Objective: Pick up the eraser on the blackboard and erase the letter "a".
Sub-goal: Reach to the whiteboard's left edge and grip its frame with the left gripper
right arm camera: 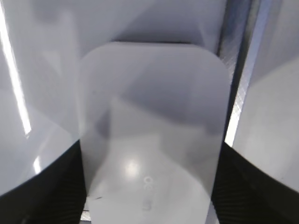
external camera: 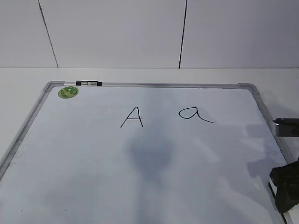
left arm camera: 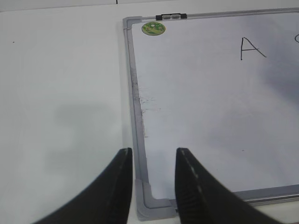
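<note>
Board (external camera: 154,158) lies flat on the white tabletop, filling most of it, silver frame all round. Letter "a" (external camera: 195,114) sits in the far right part of the board, with capital "A" (external camera: 132,117) just left of it, well apart from each other. Green sticker (external camera: 68,92) is in the far left corner of the board; a small black-and-silver clip (external camera: 88,83) rides the far frame rail beside it. A grey smudge marks the board's middle. Nothing lies on the surface between the right edge and the "a".

Right gripper (external camera: 286,189) is low at the board's right edge, near the table's near right corner, mostly cut off in the exterior view. Its wrist view shows the eraser (right arm camera: 152,135) between the two dark fingers (right arm camera: 42,186), both sides meeting its flanks; jaws look closed on it. The frame rail runs just to the eraser's right.

Left gripper (left arm camera: 152,161) hangs over the board's near left corner cap (left arm camera: 148,198), jaws narrowly parted, holding nothing.
</note>
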